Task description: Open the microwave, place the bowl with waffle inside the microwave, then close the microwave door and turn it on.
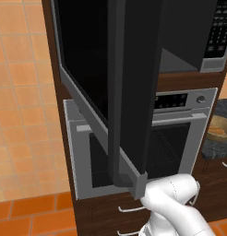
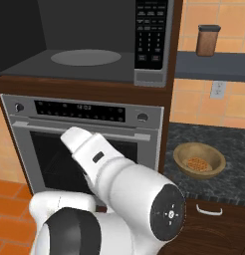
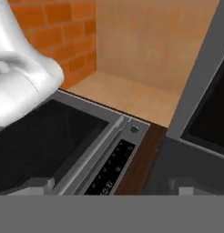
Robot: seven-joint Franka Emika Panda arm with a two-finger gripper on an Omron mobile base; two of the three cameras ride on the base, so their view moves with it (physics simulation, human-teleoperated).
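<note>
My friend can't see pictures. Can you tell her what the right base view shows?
The microwave stands open with its round turntable bare, above a steel oven. On the dark counter to the right sits the tan bowl holding the waffle. The robot's white arm rises in front of the oven.

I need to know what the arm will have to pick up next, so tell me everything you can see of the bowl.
The bowl is wide, shallow and round, tan-brown with a matte look. It sits upright on the dark speckled counter, to the right of the oven and below the shelf. Inside lies the round golden-orange waffle with its grid pattern, smaller than the bowl. Nothing else touches the bowl. In the left base view a large part of it shows at the right border.
</note>
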